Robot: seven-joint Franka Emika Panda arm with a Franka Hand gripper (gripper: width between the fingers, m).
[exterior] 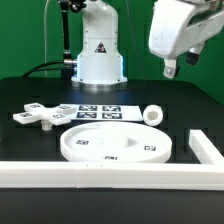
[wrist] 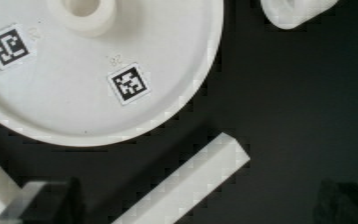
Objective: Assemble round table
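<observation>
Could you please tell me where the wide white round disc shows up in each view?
Exterior view: the wide white rimmed plastic disc lies low in the centre.
Wrist view: the disc fills the upper left of the picture, showing two square tags.
Shared landmark: the long white straight border wall beside the disc.

Non-task items: black matte table fills most of the exterior view. White border wall runs straight along the near edge, spanning the frame. A second white wall segment lies at the exterior view's right, angled back from the front run; the two meet at a corner in frame. Marker board lies flat mid-table and carries several black-and-white square tags. Plain green backdrop behind the table. Wrist view: same black table with the squared end of a straight white bar lying on it; can't tell which wall segment that is.
</observation>
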